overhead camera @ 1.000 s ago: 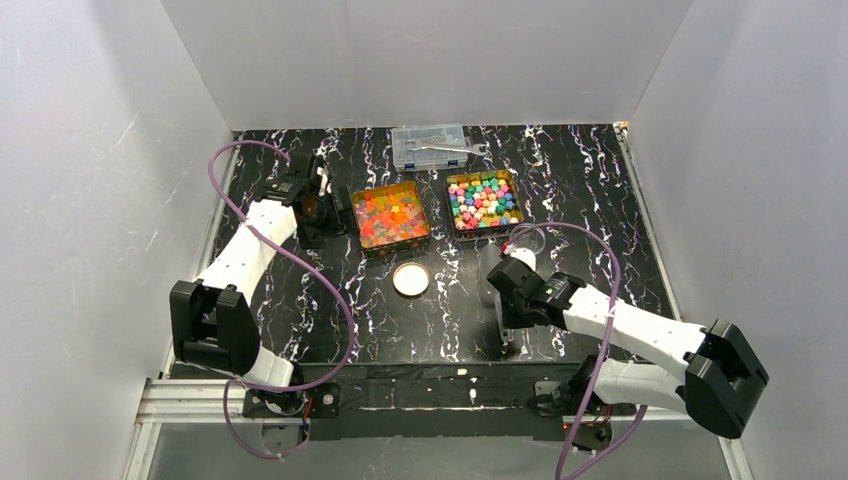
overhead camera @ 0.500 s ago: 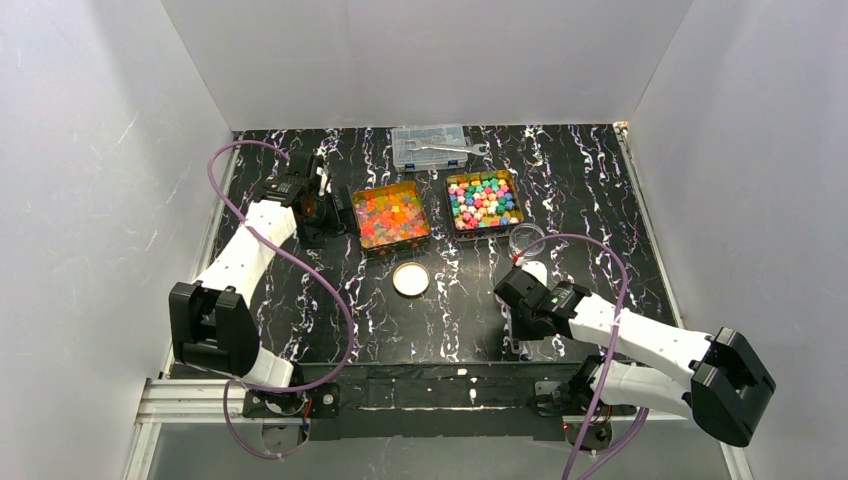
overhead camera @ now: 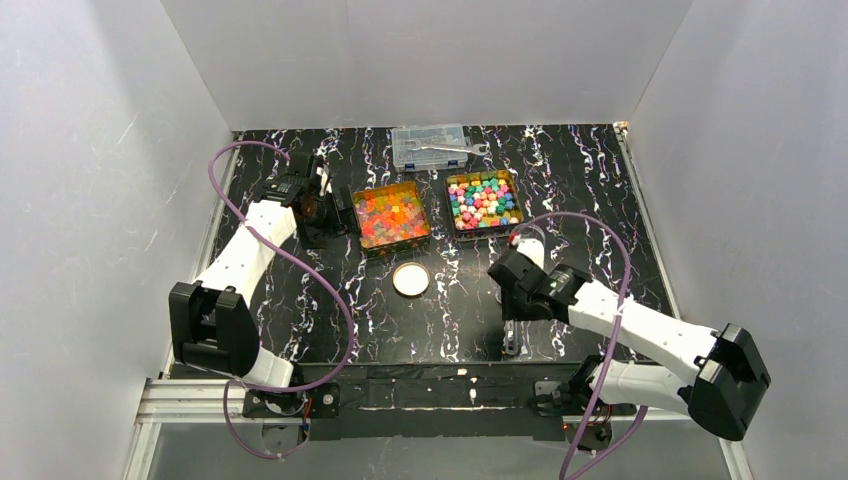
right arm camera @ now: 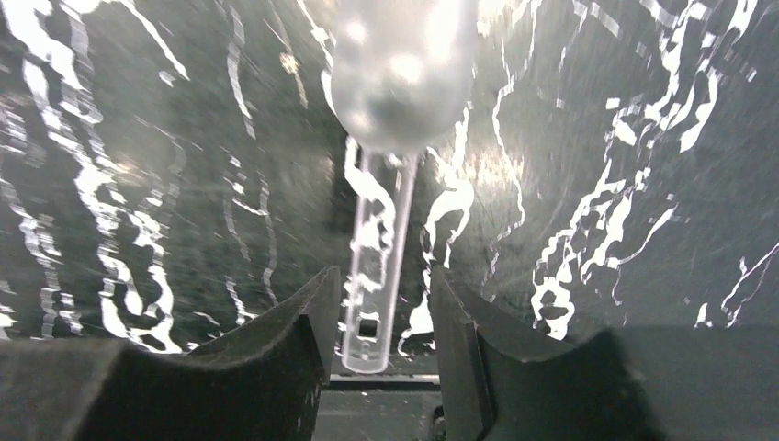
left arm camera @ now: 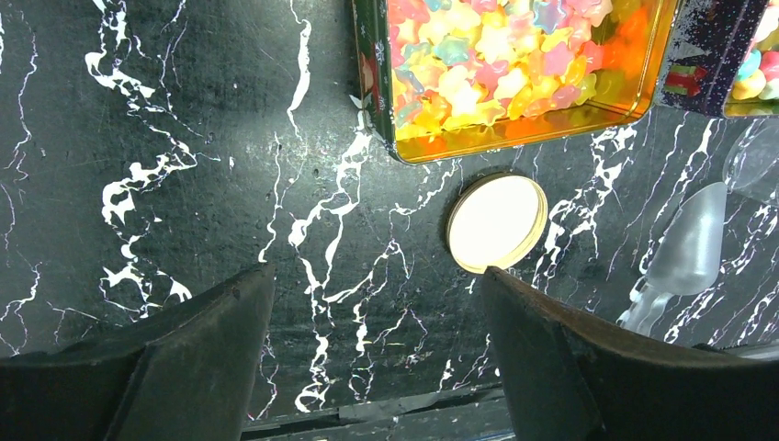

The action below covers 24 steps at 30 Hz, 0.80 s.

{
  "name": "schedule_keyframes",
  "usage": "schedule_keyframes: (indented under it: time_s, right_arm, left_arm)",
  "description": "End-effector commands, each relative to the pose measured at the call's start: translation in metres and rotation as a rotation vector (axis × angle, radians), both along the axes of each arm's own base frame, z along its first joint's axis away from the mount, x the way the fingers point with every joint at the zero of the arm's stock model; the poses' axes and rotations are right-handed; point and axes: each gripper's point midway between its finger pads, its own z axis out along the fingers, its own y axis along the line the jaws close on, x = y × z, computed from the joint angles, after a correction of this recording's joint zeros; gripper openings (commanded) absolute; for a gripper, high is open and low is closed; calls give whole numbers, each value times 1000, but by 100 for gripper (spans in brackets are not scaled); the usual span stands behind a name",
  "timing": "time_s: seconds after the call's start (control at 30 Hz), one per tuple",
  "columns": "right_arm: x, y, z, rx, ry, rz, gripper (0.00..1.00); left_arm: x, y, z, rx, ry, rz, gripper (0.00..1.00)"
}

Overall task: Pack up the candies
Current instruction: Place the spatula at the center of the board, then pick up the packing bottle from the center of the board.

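Observation:
Glossy red, orange and yellow candies fill the left tin. Pastel candies fill the right tin. My left gripper hangs open beside the left tin with nothing between its fingers. My right gripper is open low over the table near the front edge. A clear plastic scoop lies under it, its handle between the jaws with a gap on each side. The left wrist view also catches the scoop.
A round white lid lies on the black marbled table in front of the left tin. A clear compartment box with a wrench stands at the back. A clear cup peeks out behind my right arm. White walls enclose the table.
My right gripper has gone from shut on the scoop's handle to open around it. The left arm has not moved.

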Motion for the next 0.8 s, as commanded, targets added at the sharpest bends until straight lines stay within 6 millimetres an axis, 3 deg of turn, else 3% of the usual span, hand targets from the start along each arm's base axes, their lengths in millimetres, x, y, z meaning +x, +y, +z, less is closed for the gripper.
schedule_keyframes:
  time_s: [0.0, 0.23, 0.37, 0.77]
  right_arm:
    - [35, 9, 45, -24, -150, 9, 51]
    - [79, 29, 92, -82, -259, 65, 56]
    - [106, 38, 106, -82, -292, 80, 57]
    - [173, 29, 97, -21, -239, 67, 53]
  left_arm:
    - [-6, -2, 14, -32, -32, -12, 82]
    - [-6, -3, 14, -40, -33, -21, 83]
    - [-6, -4, 14, -40, -35, -26, 83]
    - [-6, -5, 11, -46, -27, -32, 84]
